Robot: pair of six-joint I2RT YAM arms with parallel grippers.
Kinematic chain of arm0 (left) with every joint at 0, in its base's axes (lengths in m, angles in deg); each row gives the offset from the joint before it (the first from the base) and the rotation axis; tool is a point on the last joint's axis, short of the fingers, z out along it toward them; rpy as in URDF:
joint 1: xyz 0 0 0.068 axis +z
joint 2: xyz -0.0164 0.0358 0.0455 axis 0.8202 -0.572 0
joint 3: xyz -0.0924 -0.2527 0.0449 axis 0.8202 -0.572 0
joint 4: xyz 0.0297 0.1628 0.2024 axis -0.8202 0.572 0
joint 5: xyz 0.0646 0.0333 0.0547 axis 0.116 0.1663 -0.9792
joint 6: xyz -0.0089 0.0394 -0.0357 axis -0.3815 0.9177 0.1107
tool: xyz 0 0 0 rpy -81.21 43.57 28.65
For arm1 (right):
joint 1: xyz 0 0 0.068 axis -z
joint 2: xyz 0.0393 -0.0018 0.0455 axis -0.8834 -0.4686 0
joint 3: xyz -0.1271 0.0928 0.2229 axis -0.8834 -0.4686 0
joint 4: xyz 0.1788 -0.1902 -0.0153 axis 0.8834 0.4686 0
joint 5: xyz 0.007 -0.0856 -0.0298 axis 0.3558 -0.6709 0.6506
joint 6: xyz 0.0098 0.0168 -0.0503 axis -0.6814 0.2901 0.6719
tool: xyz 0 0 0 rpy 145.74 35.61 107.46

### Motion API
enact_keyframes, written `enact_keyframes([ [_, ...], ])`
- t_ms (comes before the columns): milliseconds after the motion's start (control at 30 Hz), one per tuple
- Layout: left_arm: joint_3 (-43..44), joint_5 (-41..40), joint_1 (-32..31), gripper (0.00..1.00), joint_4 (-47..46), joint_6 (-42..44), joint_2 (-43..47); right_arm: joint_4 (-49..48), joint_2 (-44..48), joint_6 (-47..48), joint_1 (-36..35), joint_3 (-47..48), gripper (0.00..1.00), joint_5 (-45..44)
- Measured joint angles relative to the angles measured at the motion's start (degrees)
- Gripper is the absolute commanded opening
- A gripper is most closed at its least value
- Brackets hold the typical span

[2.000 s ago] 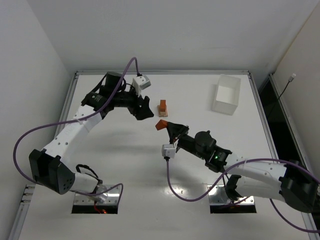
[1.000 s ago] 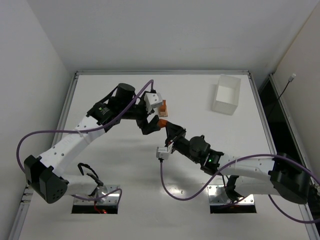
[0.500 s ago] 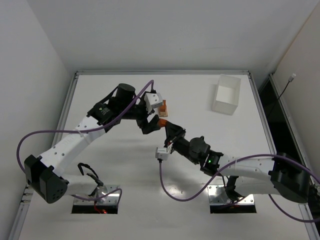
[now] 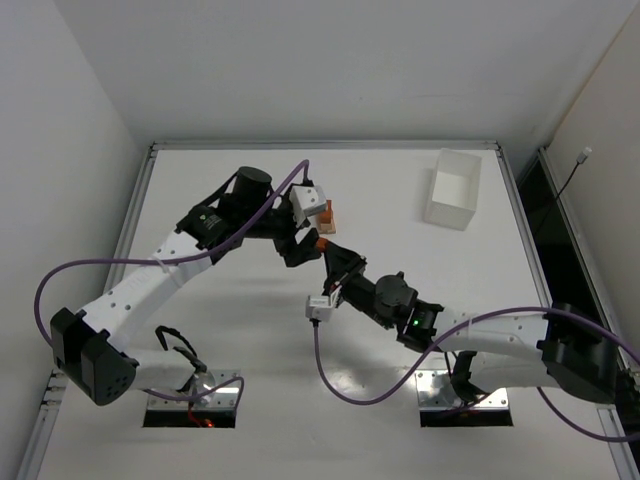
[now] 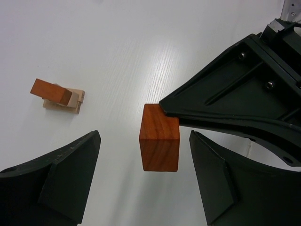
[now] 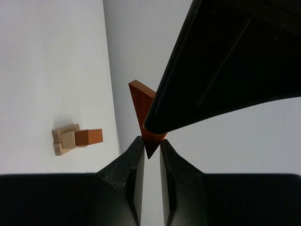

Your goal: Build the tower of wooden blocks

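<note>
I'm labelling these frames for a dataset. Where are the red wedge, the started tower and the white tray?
red wedge (image 5: pixel 160 143): left wrist view, middle of its facing side.
wood block tower (image 5: pixel 63 104): left wrist view, its tan base block.
white tray (image 4: pixel 447 213): top external view, its near wall.

My left gripper (image 5: pixel 144 136) gapes wide around the tip of my right gripper (image 6: pixel 150 145), which pinches a reddish-brown wedge (image 6: pixel 140 101)

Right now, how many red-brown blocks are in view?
2. The top block sits on the tan stack; the held block is pinched by the right gripper, between the fingers of the open left gripper. Others may be hidden.
</note>
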Motion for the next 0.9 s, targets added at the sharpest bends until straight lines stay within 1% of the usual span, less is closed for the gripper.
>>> enact_keyframes([
  [33,0.0,0.0,0.0,0.73,-0.1,0.0,0.0,0.0,-0.1,0.0,-0.2,0.1,0.0,-0.1],
  [67,0.0,0.0,0.0,0.7,-0.2,0.0,0.0,0.0,-0.1,0.0,-0.4,0.2,0.0,-0.1],
  [133,0.0,0.0,0.0,0.68,-0.4,0.0,0.0,0.1,-0.1,0.0,-0.6,0.2,0.0,-0.1],
  [167,0.0,0.0,0.0,0.63,-0.6,0.0,0.0,0.1,-0.1,0.0,-0.7,0.2,0.0,-0.1],
  [233,0.0,0.0,0.0,0.57,-0.8,0.0,-0.2,0.2,-0.1,-0.1,-0.9,0.2,0.0,-0.2],
  [267,0.0,0.2,0.0,0.51,-0.7,-0.1,-0.3,0.4,-0.1,-0.1,-1.0,0.2,0.0,-0.4],
  [367,0.0,0.5,-0.1,0.47,-0.6,-0.2,-0.5,0.6,-0.1,-0.1,-1.0,0.2,0.0,-0.9],
  [400,0.0,0.5,-0.2,0.42,-0.6,-0.2,-0.5,0.7,-0.1,-0.2,-1.0,0.2,0.0,-1.0],
  [467,0.0,0.6,-0.3,0.41,-0.4,-0.3,-0.5,0.8,-0.1,-0.2,-1.0,0.2,0.0,-1.1],
  [500,0.0,0.7,-0.3,0.35,-0.4,-0.2,-0.5,0.9,-0.1,-0.2,-1.0,0.2,0.0,-1.1],
  [567,0.0,0.8,-0.3,0.3,-0.4,-0.3,-0.6,0.9,-0.1,-0.2,-1.0,0.2,0.0,-1.5],
  [600,0.0,0.8,-0.3,0.24,-0.4,-0.3,-0.6,1.0,-0.1,-0.2,-1.0,0.2,0.0,-1.6],
  [667,0.0,0.5,-0.3,0.17,-0.5,-0.4,-0.7,1.2,-0.1,-0.4,-1.0,0.2,0.0,-1.9],
  [700,0.0,0.4,-0.3,0.11,-0.5,-0.3,-0.8,1.5,-0.1,-0.5,-1.0,0.2,0.0,-2.1],
  [767,0.0,0.0,-0.3,0.1,-0.5,-0.3,-0.8,1.9,-0.2,-0.7,-0.9,0.2,0.0,-2.6],
  [800,0.0,-0.2,-0.3,0.07,-0.5,-0.2,-0.8,2.1,-0.2,-0.7,-0.9,0.2,0.0,-2.7],
  [833,0.0,-0.4,-0.3,0.07,-0.4,-0.2,-0.8,2.1,-0.3,-0.7,-0.9,0.2,0.0,-2.8],
  [867,0.0,-0.5,-0.3,0.08,-0.4,-0.2,-0.8,2.1,-0.5,-0.7,-0.9,0.2,0.0,-2.9],
  [900,0.0,-0.7,-0.3,0.19,-0.4,-0.2,-0.9,2.2,-0.6,-0.7,-0.9,0.2,0.0,-3.0],
])
